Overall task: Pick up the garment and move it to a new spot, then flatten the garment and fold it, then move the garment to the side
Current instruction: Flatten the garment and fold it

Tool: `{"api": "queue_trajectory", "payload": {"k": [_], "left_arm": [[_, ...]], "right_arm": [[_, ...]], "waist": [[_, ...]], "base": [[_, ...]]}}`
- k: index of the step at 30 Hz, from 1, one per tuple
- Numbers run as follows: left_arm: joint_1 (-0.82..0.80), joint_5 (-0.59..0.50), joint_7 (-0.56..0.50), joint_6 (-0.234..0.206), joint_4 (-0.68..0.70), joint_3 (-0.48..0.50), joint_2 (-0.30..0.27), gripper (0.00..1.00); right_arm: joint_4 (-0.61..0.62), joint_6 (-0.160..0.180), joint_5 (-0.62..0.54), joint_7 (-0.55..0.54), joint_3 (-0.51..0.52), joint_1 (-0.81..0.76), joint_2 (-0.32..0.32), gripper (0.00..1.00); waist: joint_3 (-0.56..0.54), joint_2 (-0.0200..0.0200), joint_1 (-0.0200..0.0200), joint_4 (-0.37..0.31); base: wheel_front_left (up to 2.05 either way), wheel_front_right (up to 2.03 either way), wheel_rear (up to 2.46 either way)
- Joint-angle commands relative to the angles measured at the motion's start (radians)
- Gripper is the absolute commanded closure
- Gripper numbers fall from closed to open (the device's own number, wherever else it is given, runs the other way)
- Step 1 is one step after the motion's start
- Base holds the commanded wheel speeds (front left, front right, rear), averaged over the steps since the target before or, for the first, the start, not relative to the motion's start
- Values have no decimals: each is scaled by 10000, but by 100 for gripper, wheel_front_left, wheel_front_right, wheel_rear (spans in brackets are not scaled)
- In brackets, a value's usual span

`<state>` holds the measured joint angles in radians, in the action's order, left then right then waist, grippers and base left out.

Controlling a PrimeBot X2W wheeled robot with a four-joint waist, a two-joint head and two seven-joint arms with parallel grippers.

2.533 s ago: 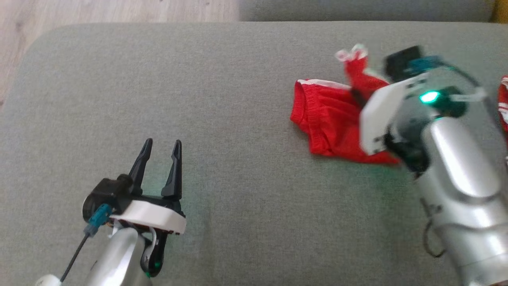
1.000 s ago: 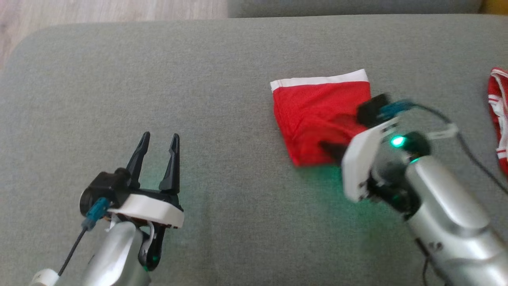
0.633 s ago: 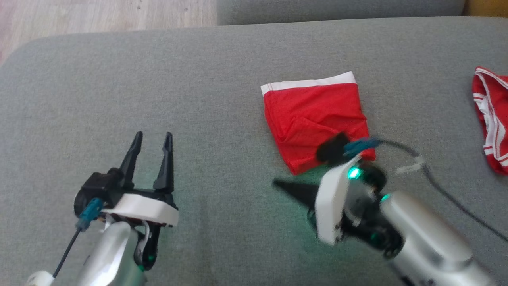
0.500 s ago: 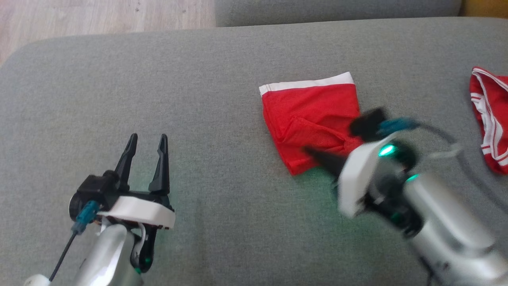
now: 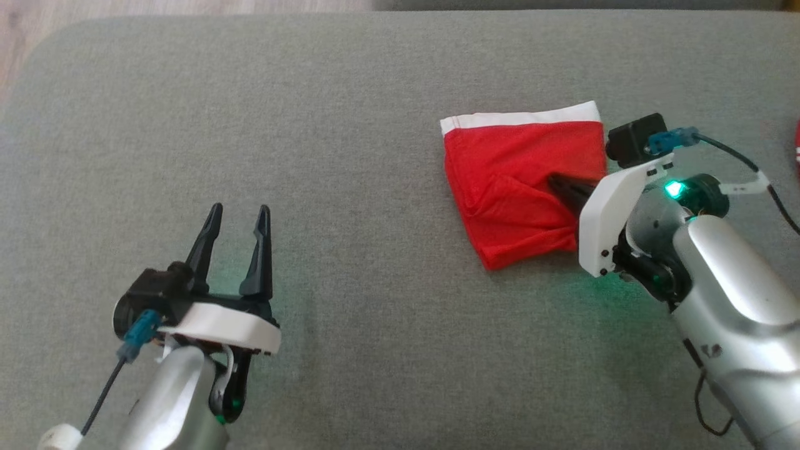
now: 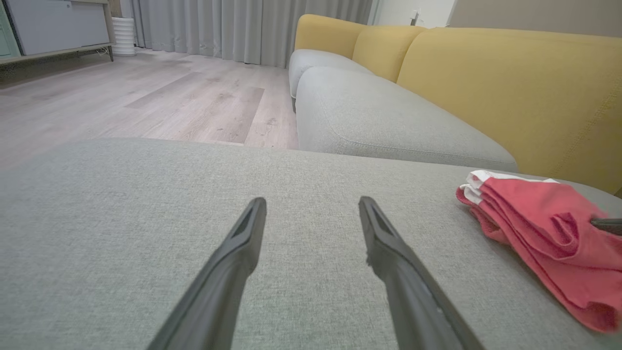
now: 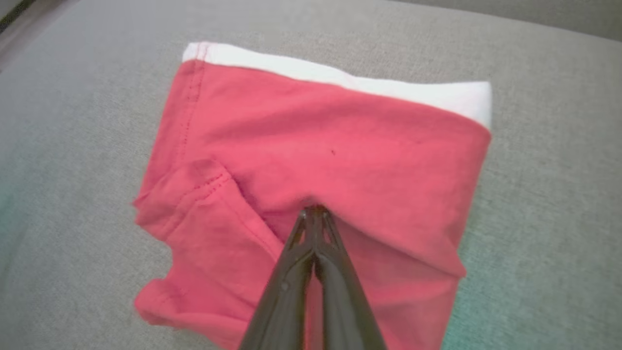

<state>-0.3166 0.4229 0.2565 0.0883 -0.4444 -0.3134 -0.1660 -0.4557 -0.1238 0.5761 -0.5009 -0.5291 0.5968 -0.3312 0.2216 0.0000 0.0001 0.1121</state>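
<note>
The garment [image 5: 519,169] is a red piece with a white band, folded into a rough square on the grey cushion [image 5: 375,94]. My right gripper [image 5: 553,181] reaches in from the right, shut, its tips resting on the red cloth near the middle. In the right wrist view the closed fingers [image 7: 316,210] press into a fold of the garment [image 7: 340,136], with no cloth visibly pinched between them. My left gripper [image 5: 239,212] stands open and empty over bare cushion at the lower left, far from the garment. The left wrist view shows its spread fingers [image 6: 311,201] and the garment [image 6: 549,233] at the right.
A sliver of another red-and-white cloth [image 5: 798,140] shows at the right edge. The cushion's rounded corner meets wooden floor [image 5: 19,31] at the upper left. A grey sofa seat [image 6: 379,116] with a yellow back [image 6: 510,87] stands beyond the cushion.
The camera has shifted. My right gripper, now shut, swung off the garment's lower edge and has come back onto its middle. The left gripper has not moved.
</note>
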Motion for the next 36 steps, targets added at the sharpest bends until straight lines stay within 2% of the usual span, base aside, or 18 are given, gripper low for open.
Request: {"api": "queue_trajectory", "payload": {"k": [1, 4, 7, 8, 13, 15, 18, 20, 24, 27, 30, 36], "left_arm": [[-426, 44, 50, -32, 309, 319, -198, 0], [-394, 54, 50, -43, 280, 334, -201, 0], [-319, 79, 51, -71, 234, 377, -212, 0], [-319, 79, 51, -71, 234, 377, -212, 0], [-193, 127, 52, -127, 221, 465, -225, 0], [-109, 143, 52, -154, 236, 520, -255, 0], [84, 164, 52, -236, 321, 710, -316, 0], [263, 172, 52, -316, 380, 857, -356, 0], [711, 219, 52, -428, 495, 1185, -457, 0], [1077, 221, 52, -549, 634, 1445, -526, 0], [1433, 193, 52, -675, 774, 1638, -586, 0], [1979, 222, 53, -800, 918, 1806, -615, 0]], "right_arm": [[97, -69, 59, -21, -220, 266, 102, 100], [75, -69, 800, -538, -707, 53, 312, 100], [582, -69, 1821, -1209, -1284, -404, 454, 100], [582, -69, 1821, -1209, -1284, -404, 454, 100], [1875, -69, 3015, -2066, -2353, -1254, 356, 100], [2418, -69, 3253, -1922, -2487, -1487, 287, 100], [3043, -69, 3087, -766, -1996, -1748, 248, 100], [3304, -69, 2707, 405, -1303, -1986, 328, 0], [3557, -69, 1269, 2762, 226, -2546, 499, 0], [3423, -69, 81, 3927, 1367, -3108, 713, 0], [3204, -69, -895, 4583, 2410, -3674, 1032, 0], [2643, -69, -2484, 5058, 3925, -4557, 1430, 0]], "waist": [[46, 0, -1, 47], [0, 0, -1, 22], [-137, 0, -1, -89], [-137, 0, -1, -89], [-372, 0, -1, -378], [-493, 0, -1, -505], [-744, 0, -1, -706], [-919, 0, -1, -824], [-1303, 0, -1, -1081], [-1612, 0, -1, -1264], [-1894, 0, -1, -1398], [-2336, 0, -1, -1529]], "base": [[0, 0, 0], [0, 0, 0], [0, 0, 0], [0, 0, 0], [0, 0, 0], [0, 0, 0], [0, 0, 0], [0, 0, 0], [0, 0, 0], [0, 0, 0], [0, 0, 0], [0, 0, 0]]}}
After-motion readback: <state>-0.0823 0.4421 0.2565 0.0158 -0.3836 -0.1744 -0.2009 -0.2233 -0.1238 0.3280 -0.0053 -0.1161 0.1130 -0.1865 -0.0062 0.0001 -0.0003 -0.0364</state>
